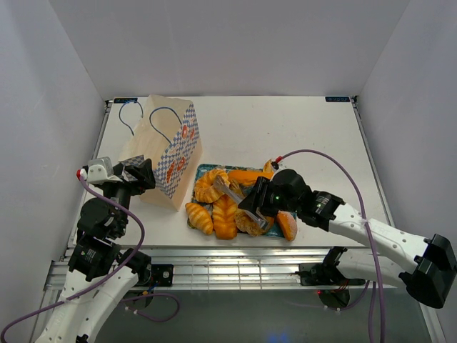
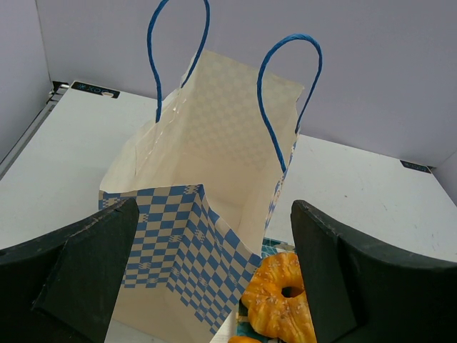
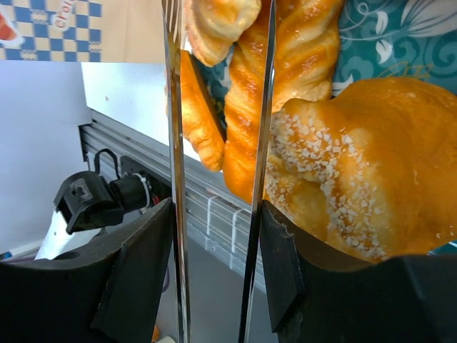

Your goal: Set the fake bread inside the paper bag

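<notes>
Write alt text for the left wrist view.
An upright blue-checkered paper bag gapes open toward the camera, framed by the wide-open left claw. A sugared ring doughnut lies beside the bag at lower right.

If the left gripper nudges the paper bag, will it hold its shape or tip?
Likely buckles: the paper bag is thin, its near wall already creased inward. It stands tall with nothing showing inside, so probably light and apt to slide or tip. Its cord handles stand up in arches.

Metal tongs (image 3: 173,143) sit clamped inside the right pincer (image 3: 214,214), their blades reaching forward from it. A teal floral tray (image 3: 400,36) lies just ahead, on the white table (image 1: 285,128) beneath.
</notes>
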Robot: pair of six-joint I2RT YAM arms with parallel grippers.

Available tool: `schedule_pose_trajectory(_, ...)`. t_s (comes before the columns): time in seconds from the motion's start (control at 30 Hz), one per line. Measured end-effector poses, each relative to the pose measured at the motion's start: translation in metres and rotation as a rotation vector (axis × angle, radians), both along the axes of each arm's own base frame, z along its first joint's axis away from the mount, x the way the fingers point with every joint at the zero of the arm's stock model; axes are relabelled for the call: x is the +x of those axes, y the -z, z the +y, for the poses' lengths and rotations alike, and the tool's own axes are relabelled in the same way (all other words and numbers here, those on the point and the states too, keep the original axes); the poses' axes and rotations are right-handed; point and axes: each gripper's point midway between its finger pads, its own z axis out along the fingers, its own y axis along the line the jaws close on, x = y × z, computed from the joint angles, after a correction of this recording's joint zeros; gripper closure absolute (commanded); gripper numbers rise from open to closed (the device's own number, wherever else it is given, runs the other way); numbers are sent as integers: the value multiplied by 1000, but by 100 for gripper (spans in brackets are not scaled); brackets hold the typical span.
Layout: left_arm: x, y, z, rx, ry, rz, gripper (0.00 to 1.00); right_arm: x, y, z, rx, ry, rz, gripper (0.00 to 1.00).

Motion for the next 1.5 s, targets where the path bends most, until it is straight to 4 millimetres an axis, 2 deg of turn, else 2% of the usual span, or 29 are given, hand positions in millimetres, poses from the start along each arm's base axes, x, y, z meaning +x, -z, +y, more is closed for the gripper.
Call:
schedule_pose_trajectory(0.13, 0, 0, 0, 0, 0, 0, 2, 0, 13, 2, -32, -5, 29, 46)
schedule_pose_trajectory(0.3, 0, 0, 0, 0, 0, 0, 2, 0, 15, 4, -32, -11, 36, 47)
schedule_pose_trajectory(0.4, 0, 0, 0, 0, 0, 0, 2, 1, 13, 6, -21, -10, 35, 51)
schedule_pose_trajectory(0.73, 0, 0, 0, -1, 0, -1, 2, 3, 2, 9, 16, -8, 11, 81)
schedule_pose_trajectory(0.93, 0, 0, 0, -1, 0, -1, 2, 2, -9, 6, 42, -5, -13, 92)
schedule_pose_trajectory(1.2, 0, 0, 0, -1, 0, -1, 2, -2, -22, 0, 69, -3, -40, 92)
schedule_pose_trajectory(1.5, 0, 0, 0, 0, 0, -1, 2, -5, -25, -6, 61, -13, -63, 92)
